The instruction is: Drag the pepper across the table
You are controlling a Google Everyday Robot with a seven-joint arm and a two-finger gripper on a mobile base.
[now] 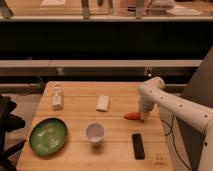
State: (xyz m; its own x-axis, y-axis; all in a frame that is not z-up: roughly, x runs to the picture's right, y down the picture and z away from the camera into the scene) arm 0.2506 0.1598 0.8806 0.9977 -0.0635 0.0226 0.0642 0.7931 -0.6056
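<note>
Looking down on the light-wood table [75, 161], taking the white paper cup [95, 133] near its middle as the marker. Spotting the pepper [131, 116] beyond the cup and to its right, flat on the boards, orange-red, thin end aimed back toward the cup's side. Finding the gripper [145, 118] just past the pepper's thick end, farther right of the cup, pointed straight down at the tabletop and touching that end. Reading the fingers as nearly closed and still closing; cannot tell whether any of the pepper is nipped between them. Following the white arm [175, 106] from there, out to the right of the cup and off the edge of view. Picking out a black remote [138, 146] right of the cup and slightly nearer, lying lengthwise, not touching the pepper. Noting a green bowl [48, 135] left of the cup, a small white bottle [57, 97] beyond and left of it, a white packet [103, 103] straight beyond it. Checking for writing: a small dark logo mark [159, 157] by the table's near corner, right of the cup, too small to read; no readable print on bottle or packet.
</note>
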